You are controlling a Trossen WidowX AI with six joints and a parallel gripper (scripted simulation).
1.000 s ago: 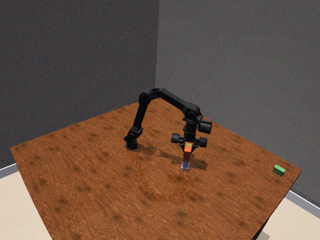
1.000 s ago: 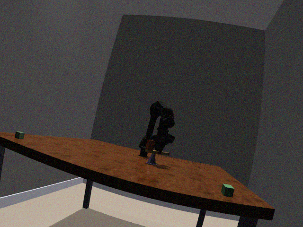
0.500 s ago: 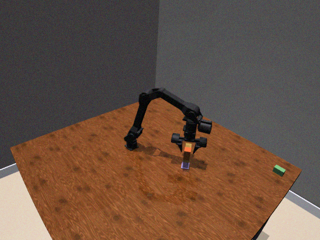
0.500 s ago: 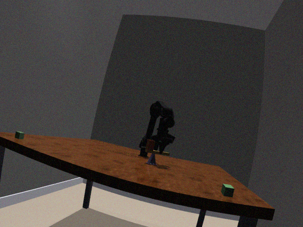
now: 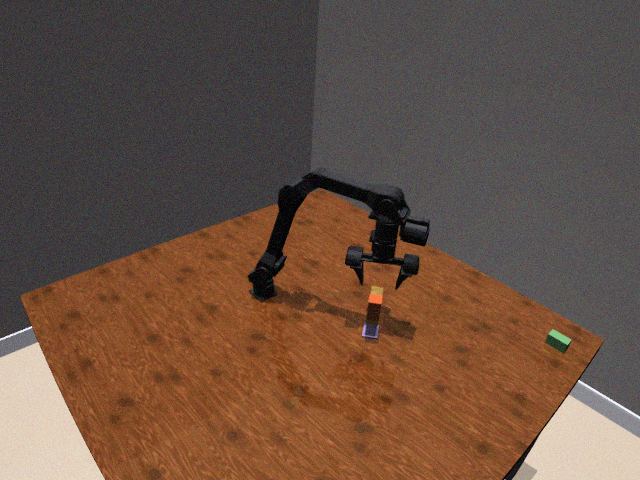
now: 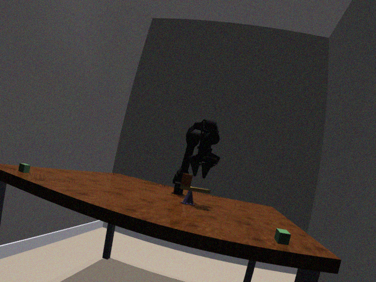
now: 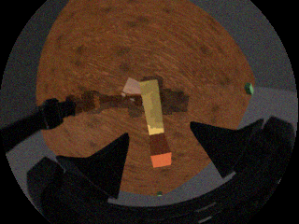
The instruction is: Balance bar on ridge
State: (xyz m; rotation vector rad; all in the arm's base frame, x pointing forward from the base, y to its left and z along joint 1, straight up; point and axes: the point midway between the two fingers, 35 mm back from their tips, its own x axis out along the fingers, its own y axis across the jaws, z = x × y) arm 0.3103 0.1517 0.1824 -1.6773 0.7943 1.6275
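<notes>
A yellow bar [image 5: 377,290] [image 6: 200,190] [image 7: 151,105] carries an orange block [image 5: 375,299] [image 6: 186,181] [image 7: 162,160] on one end. The bar lies across the purple ridge [image 5: 370,331] [image 6: 188,198], with the orange block close to the ridge and the long yellow part reaching out the other side. It looks about level, and both ends are clear of the table. My gripper [image 5: 379,285] [image 6: 200,176] [image 7: 160,131] is open wide and empty. It hangs above the bar, with a fingertip on each side of it in the wrist view and no contact seen.
A green block [image 5: 558,340] [image 7: 249,88] lies near the table's right corner in the top view. The exterior view shows one green block [image 6: 24,167] far left and another green block [image 6: 282,237] near the front right edge. A pale patch beside the bar in the wrist view is unclear.
</notes>
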